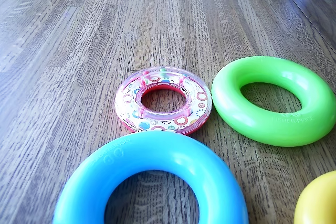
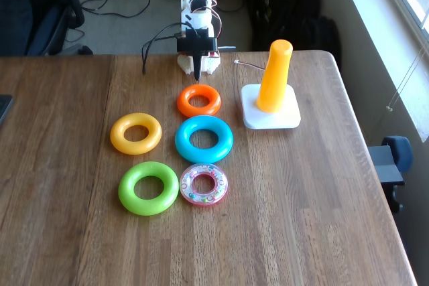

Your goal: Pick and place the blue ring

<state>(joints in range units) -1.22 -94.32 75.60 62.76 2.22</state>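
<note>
A: Where is the gripper (image 2: 198,77)?

B: In the fixed view it points down at the far edge of the wooden table (image 2: 322,185), just behind the glossy orange plastic ring (image 2: 182,102). Whether its fingers are apart or closed, I cannot tell.

A: And the glossy cyan-blue plastic donut ring (image 2: 186,149)?

B: Flat on the table, just in front of the orange one, nothing gripping it. In the wrist view it (image 1: 100,174) lies nearest the camera.

A: Around it?

B: 3 more rings: yellow (image 2: 118,141), green (image 2: 127,199), and a clear pink beaded ring (image 2: 221,189). An orange cone peg on a white base (image 2: 288,120) stands to the right.
</note>
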